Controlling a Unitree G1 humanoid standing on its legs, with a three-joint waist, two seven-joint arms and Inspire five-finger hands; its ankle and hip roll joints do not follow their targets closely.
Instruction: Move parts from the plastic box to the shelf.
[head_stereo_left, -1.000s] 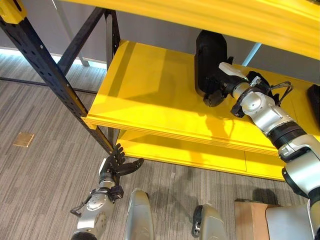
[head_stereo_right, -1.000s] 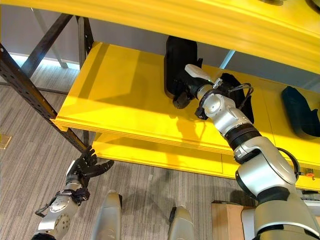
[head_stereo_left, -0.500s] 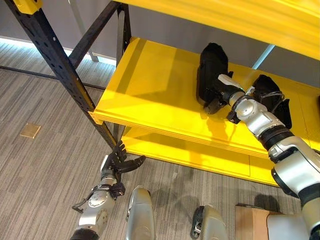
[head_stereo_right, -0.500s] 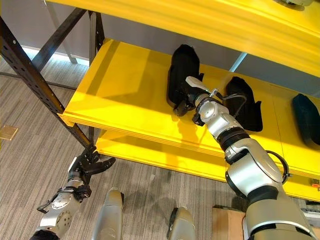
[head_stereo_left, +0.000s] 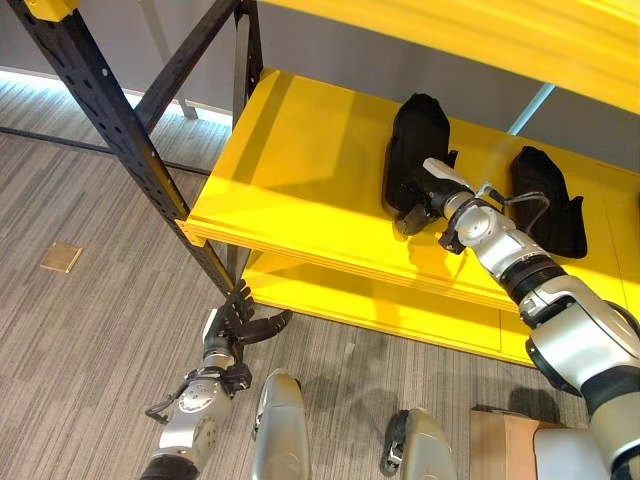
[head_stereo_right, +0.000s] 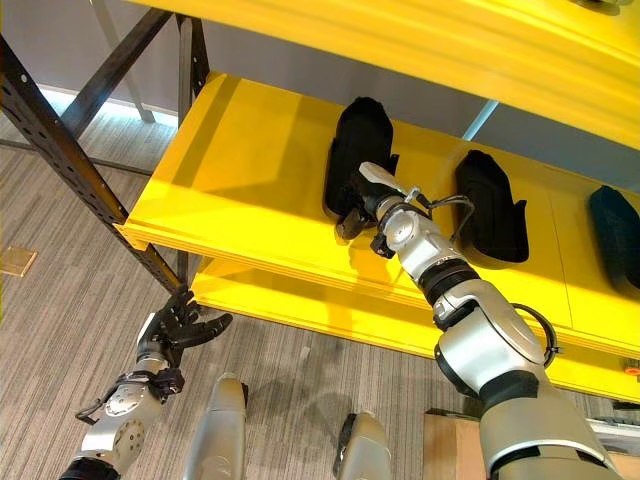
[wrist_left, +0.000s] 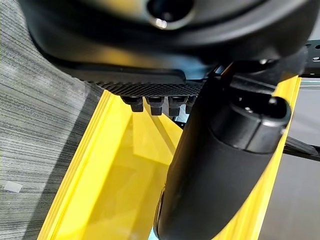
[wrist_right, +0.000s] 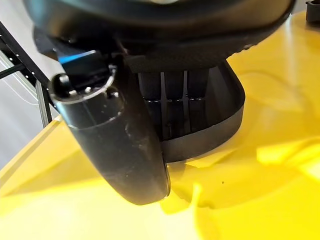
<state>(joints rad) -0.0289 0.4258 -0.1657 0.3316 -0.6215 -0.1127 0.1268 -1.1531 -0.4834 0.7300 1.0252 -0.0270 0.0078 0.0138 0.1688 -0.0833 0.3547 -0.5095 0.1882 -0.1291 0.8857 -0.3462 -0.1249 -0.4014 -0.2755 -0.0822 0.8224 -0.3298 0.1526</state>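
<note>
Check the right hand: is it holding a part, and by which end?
Yes: the right hand grips the near end of the black part lying on the yellow shelf. The left hand holds nothing.

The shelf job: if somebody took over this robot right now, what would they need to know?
Right hand: on the yellow shelf, at the near end of a black part that lies on the board; its fingers are against the part, but whether they grip it I cannot tell.
Left hand: in the air in front of the shelf, open, holding nothing.
Already on the shelf: a second black part to the right of the first, and a third further right.
The plastic box is not in sight, so how many parts are left is unknown.
Next, probably: free the right hand and fetch another part.
</note>
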